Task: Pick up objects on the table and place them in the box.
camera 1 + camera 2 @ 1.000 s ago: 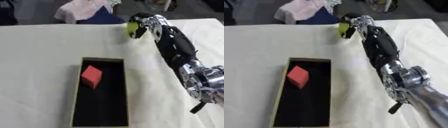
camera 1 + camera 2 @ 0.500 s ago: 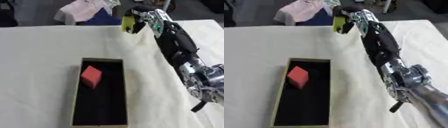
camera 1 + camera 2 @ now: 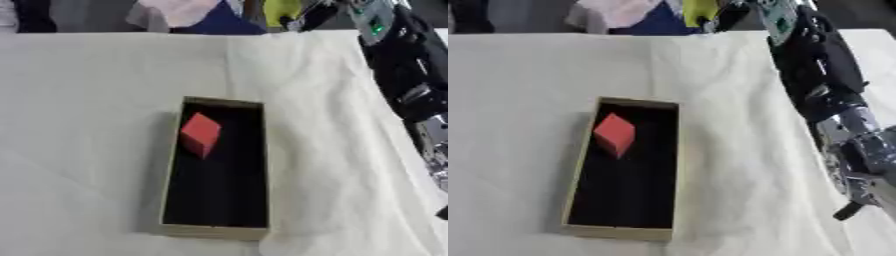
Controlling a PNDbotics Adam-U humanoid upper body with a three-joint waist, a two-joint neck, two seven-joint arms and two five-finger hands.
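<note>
A pale cloth (image 3: 96,100) covers the tabletop, with a heap of pink and blue fabric (image 3: 188,15) past its far edge. The yellow object (image 3: 282,11), cut off by the top of the view and hard to make out, is held up at the far edge, the right hand (image 3: 732,12) curled round it. One red block (image 3: 200,134) lies tilted in the far half of the one long, black-lined box (image 3: 210,231) mid-table. The left hand is out of sight.

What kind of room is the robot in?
Probably a lab or test room: a table under a plain white cloth, one open box holding a red block, and the right hand gripping a yellow object.
</note>
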